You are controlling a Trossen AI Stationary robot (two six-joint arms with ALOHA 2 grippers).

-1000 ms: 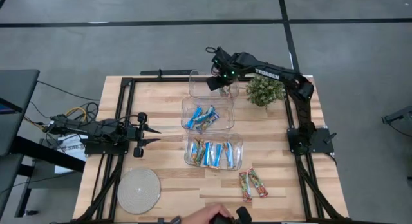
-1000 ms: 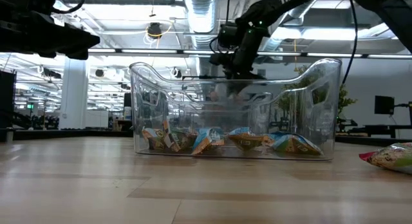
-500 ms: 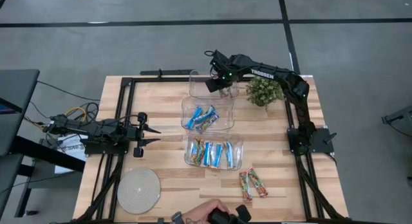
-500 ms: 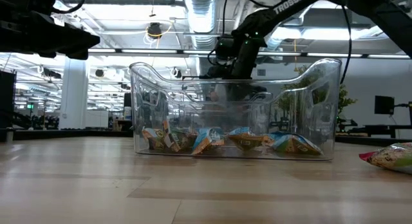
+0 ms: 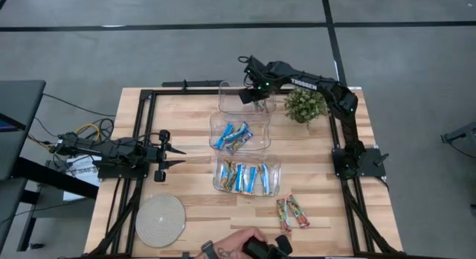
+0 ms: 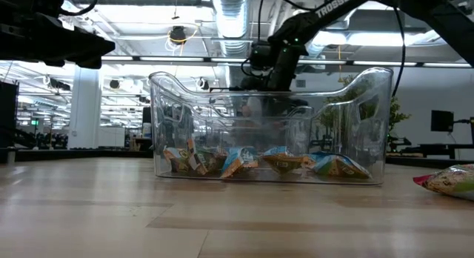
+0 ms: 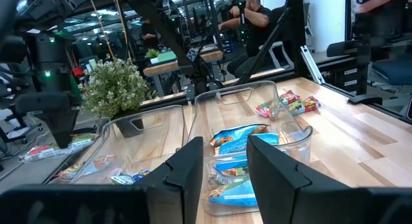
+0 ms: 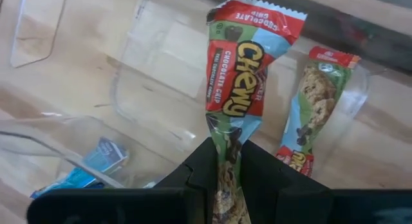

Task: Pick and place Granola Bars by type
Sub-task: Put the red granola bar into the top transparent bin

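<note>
The red-topped granola bar [image 8: 235,76] pinched in the right gripper [image 8: 229,163] reads "CHEWY" in yellow, with "CHOCOLATE CHIP" above and beside it. The right arm [image 6: 348,0] above the clear bin [image 6: 270,128] carries white lettering, "TROSSEN".

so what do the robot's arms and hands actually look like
Both arms are matte black, built of jointed segments. The right arm carries white TROSSEN lettering and a small green light near its wrist. The left arm trails yellow and dark cables at its base. The right hand and left hand each have two flat black fingers.
</note>
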